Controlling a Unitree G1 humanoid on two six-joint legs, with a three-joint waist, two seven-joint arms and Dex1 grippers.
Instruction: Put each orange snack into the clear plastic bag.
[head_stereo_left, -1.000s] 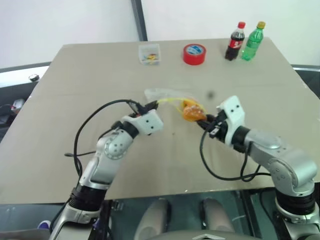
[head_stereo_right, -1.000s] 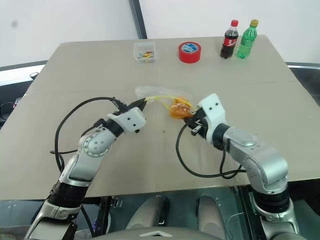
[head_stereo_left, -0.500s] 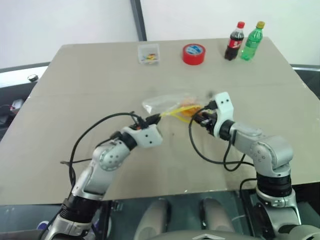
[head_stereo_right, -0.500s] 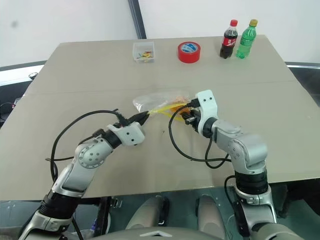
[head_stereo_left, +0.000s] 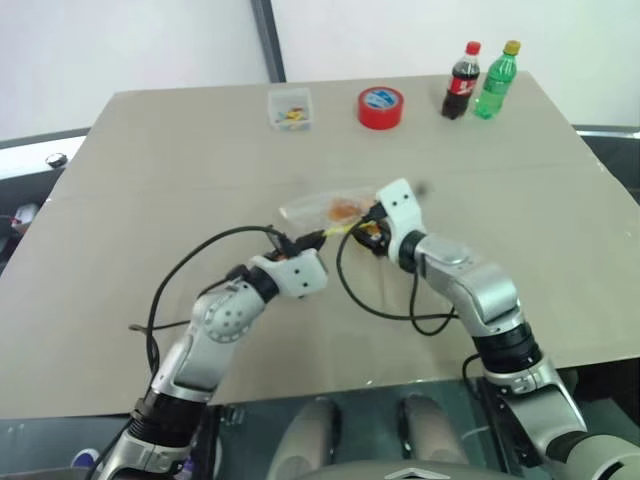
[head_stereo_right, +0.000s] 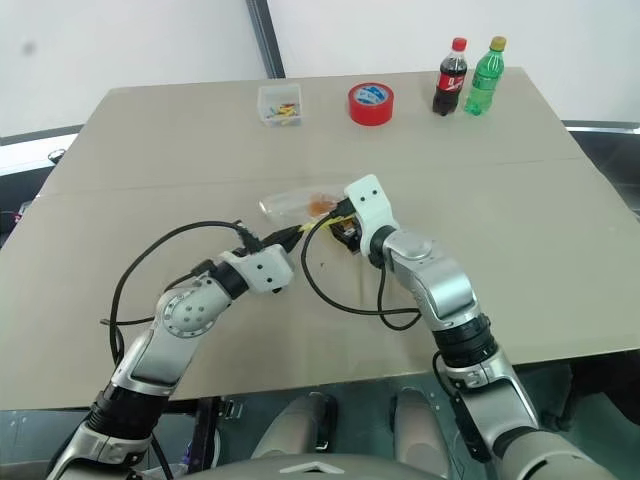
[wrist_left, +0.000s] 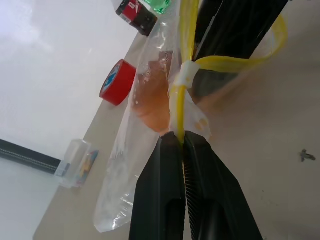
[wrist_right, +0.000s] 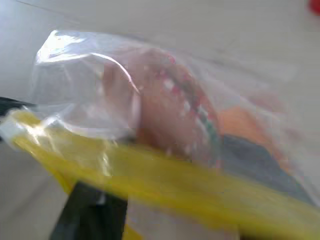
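Near the middle of the desk (head_stereo_left: 150, 300), the left gripper (wrist_left: 183, 141) is clamped tight on the yellow seal strip (wrist_left: 187, 30) of the clear plastic bag (head_stereo_left: 325, 209). An orange snack (head_stereo_left: 345, 209) lies inside it (wrapper blurred). The right gripper (head_stereo_left: 372, 226) reaches into the bag's mouth; it is about half open.

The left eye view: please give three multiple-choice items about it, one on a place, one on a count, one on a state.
1. Where is the red tape roll?
A. far side of the table, left of the bottles
B. inside the bag
C. on the floor

2. How many bottles stand on the table?
A. one
B. two
C. four

3. What is the left claw doing?
A. hanging open
B. shut on the clear plastic bag
C. holding a bottle

Key: 1 A, it lies beside the cola bottle; 2 B, cola and green bottle; 3 B, the left wrist view shows it pinching the yellow seal strip.
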